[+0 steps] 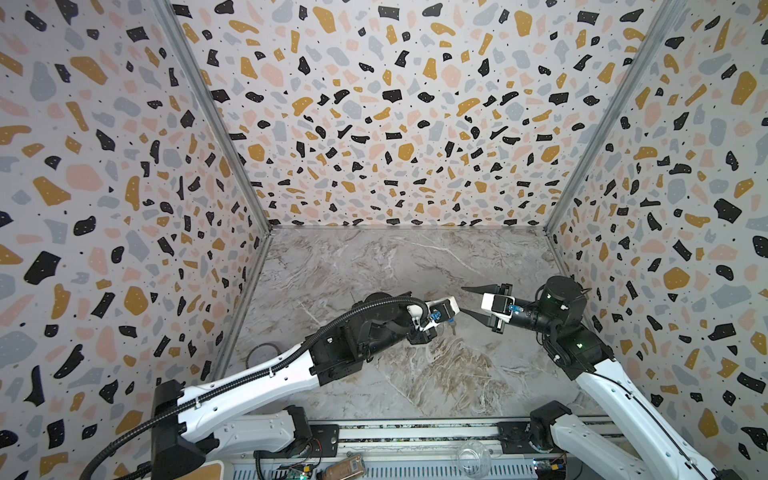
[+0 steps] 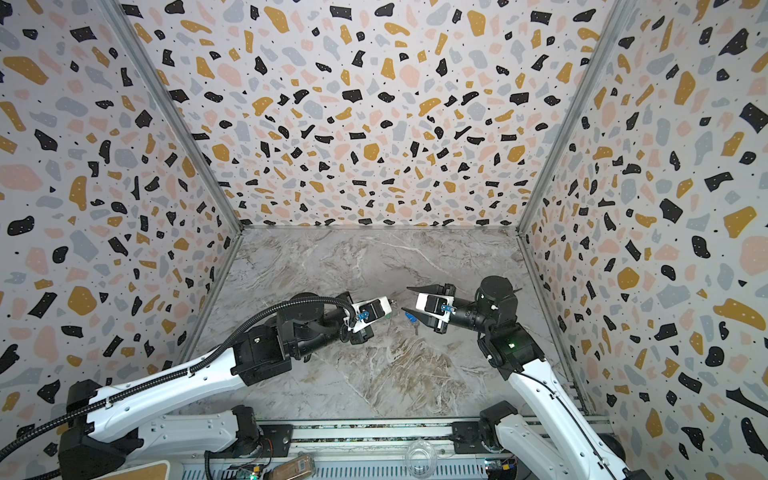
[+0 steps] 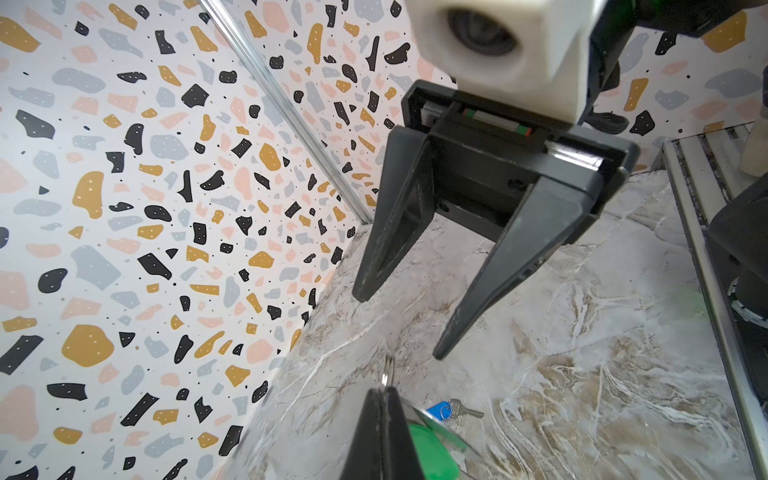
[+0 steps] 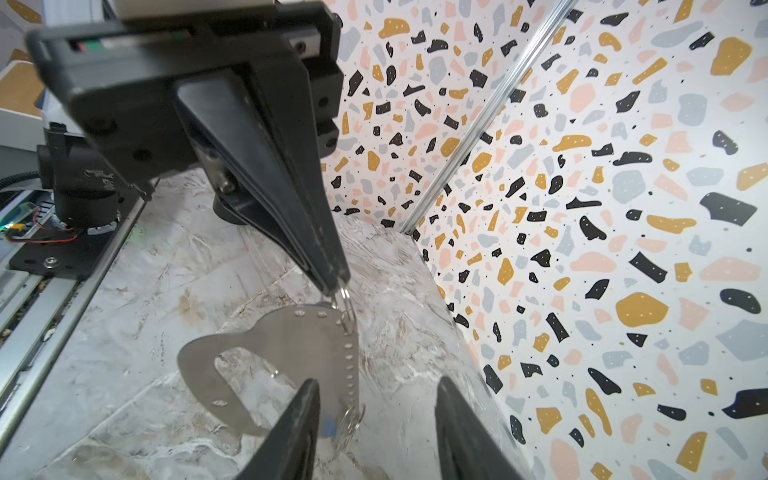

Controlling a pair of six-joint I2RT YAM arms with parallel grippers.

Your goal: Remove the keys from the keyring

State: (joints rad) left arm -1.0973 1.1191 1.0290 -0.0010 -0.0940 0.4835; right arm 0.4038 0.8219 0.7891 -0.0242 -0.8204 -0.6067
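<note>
As the left end effector (image 4: 336, 284) pinches the keyring (image 4: 299, 332), it hangs lengthwise downward. The right end effector (image 4: 378, 383) gapes, empty.

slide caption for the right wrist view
The left claw pinches the keyring by a metal ring; the right claw faces it, open.

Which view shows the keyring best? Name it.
Right wrist view: the keyring hangs nearly whole from the shut left hand. The left wrist view shows only its ring link; in both top views it is mostly hidden.
</note>
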